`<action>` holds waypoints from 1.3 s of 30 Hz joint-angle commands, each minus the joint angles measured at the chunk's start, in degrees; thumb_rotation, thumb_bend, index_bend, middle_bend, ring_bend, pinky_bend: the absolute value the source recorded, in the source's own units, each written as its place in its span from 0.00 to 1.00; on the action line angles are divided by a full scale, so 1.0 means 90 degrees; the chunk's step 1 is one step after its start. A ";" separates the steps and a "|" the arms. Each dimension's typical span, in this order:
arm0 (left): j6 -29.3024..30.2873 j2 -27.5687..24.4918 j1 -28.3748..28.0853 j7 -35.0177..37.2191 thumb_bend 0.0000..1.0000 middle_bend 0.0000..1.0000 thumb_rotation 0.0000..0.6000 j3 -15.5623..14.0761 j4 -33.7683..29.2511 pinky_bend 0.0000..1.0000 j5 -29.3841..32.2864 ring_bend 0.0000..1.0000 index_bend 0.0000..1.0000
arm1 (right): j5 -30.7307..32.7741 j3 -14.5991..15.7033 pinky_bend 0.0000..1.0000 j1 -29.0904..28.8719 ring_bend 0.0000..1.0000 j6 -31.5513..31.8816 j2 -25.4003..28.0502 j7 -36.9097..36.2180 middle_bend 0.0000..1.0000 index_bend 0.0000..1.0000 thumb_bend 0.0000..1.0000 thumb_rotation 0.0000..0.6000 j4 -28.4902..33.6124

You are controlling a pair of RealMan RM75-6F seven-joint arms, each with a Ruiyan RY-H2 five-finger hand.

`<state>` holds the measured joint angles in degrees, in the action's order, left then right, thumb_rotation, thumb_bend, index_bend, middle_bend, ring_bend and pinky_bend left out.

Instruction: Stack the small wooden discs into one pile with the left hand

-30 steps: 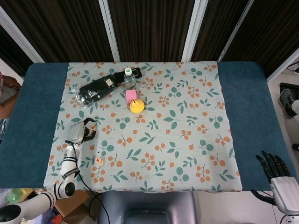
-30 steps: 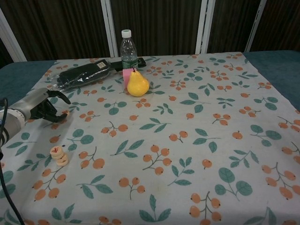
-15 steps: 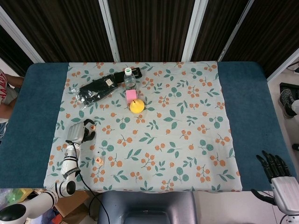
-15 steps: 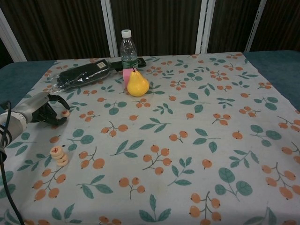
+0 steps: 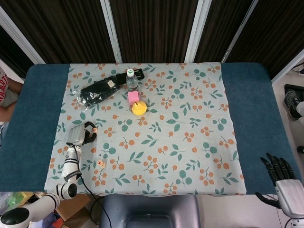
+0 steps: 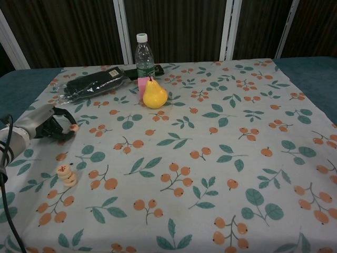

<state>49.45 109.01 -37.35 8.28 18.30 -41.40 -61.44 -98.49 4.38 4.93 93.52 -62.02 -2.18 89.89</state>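
A short pile of small wooden discs (image 6: 66, 175) stands on the flowered cloth at the near left, its top disc marked with a red cross; it also shows as the pile (image 5: 100, 163) in the head view. My left hand (image 6: 48, 125) hovers low over the cloth, beyond and to the left of the pile. It pinches one small wooden disc (image 6: 74, 127) at its fingertips. The head view shows the same left hand (image 5: 81, 135) with that disc (image 5: 95, 129). My right hand (image 5: 279, 172) hangs off the table's near right corner, fingers apart, holding nothing.
A yellow pear (image 6: 155, 94), a pink block (image 6: 142, 84) and a water bottle (image 6: 143, 57) stand at the back centre. A black pouch (image 6: 95, 85) lies left of them. The cloth (image 6: 221, 158) covers a blue table (image 5: 33, 118).
My left hand has lowered slightly and closed on the disc at its fingertips. The pile and the right hand have not moved.
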 commanded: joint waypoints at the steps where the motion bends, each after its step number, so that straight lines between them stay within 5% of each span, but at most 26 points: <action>1: -0.0004 0.0007 -0.0002 0.0004 0.39 1.00 1.00 0.0001 -0.0010 1.00 -0.0014 1.00 0.45 | -0.0001 0.0000 0.00 -0.0001 0.00 -0.0001 0.0003 0.0000 0.00 0.00 0.10 1.00 0.0003; 16: 0.0173 -0.0002 0.0049 -0.0002 0.39 1.00 1.00 0.0027 -0.0086 1.00 -0.0099 1.00 0.49 | -0.0003 -0.0003 0.00 0.0000 0.00 0.0005 -0.0002 0.0000 0.00 0.00 0.10 1.00 -0.0004; 23: 0.0610 -0.0336 0.0244 0.0205 0.39 1.00 1.00 -0.0024 -0.0636 1.00 -0.0366 1.00 0.52 | -0.0010 0.0001 0.00 -0.0006 0.00 -0.0015 -0.0016 0.0047 0.00 0.00 0.10 1.00 0.0001; 28: 0.1092 -0.1023 0.0612 0.0474 0.39 1.00 1.00 -0.0195 -0.1805 1.00 -0.0743 1.00 0.52 | -0.0026 0.0006 0.00 -0.0006 0.00 -0.0015 -0.0026 0.0073 0.00 0.00 0.10 1.00 0.0003; 34: 0.1500 -0.2451 0.1300 0.0768 0.39 1.00 1.00 -0.0833 -0.4167 1.00 -0.1414 1.00 0.52 | -0.0043 0.0020 0.00 -0.0037 0.00 -0.0093 -0.0053 0.0180 0.00 0.00 0.10 1.00 0.0016; 39: 0.1600 -0.3091 0.1589 0.0688 0.39 1.00 1.00 -0.1440 -0.5166 1.00 -0.1942 1.00 0.52 | -0.0112 0.0049 0.00 -0.0048 0.00 -0.0105 -0.0074 0.0250 0.00 0.00 0.10 1.00 0.0034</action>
<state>62.16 86.09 -26.02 13.95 9.54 -82.25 -74.99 -99.43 4.77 4.50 92.54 -62.66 0.03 90.18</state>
